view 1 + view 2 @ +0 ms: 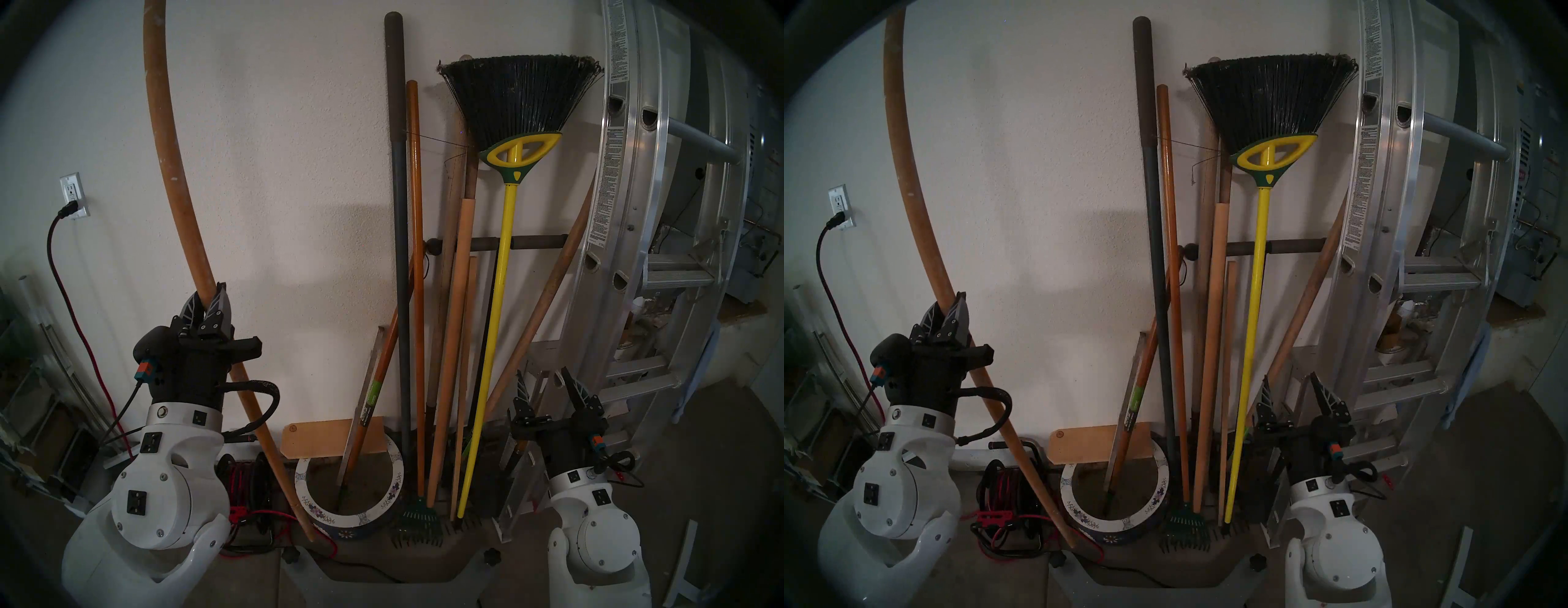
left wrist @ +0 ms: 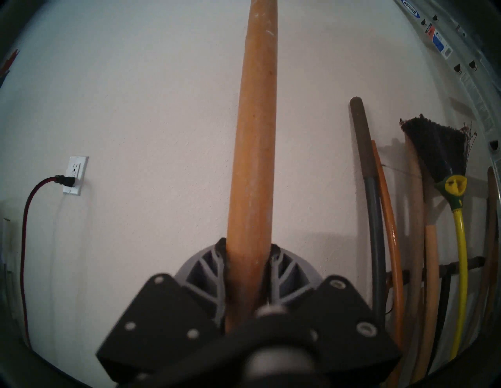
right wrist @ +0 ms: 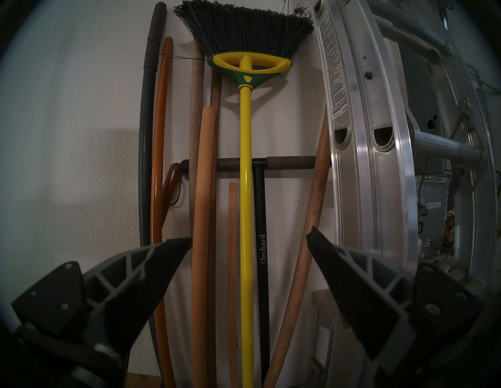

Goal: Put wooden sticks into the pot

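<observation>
Dim, bluish indoor light, soft shadows on the wall, fisheye bending edges, dark rims, slight wrist-view blur.

Paint-speckled tan pole (image 1: pixel 178 187) leans outside the white-rimmed floral pot (image 1: pixel 339 516); yellow broom (image 1: pixel 505 263) stands beside it.

Bare wall (image 1: pixel 275 191) left of pot (image 1: pixel 392 463) open; tool bundle (image 1: pixel 449 339), ladder (image 1: pixel 628 212) crowd right.

The pole (image 1: pixel 169 140) runs between the fingers (image 1: pixel 217 302) of the left gripper (image 1: pixel 206 306), its lower end beside the pot (image 1: pixel 392 479), outside the rim. The broom (image 3: pixel 245 189) stands ahead of the right gripper (image 3: pixel 249 243), between its spread fingertips. The ladder (image 3: pixel 379 162) stands beyond the right finger.
</observation>
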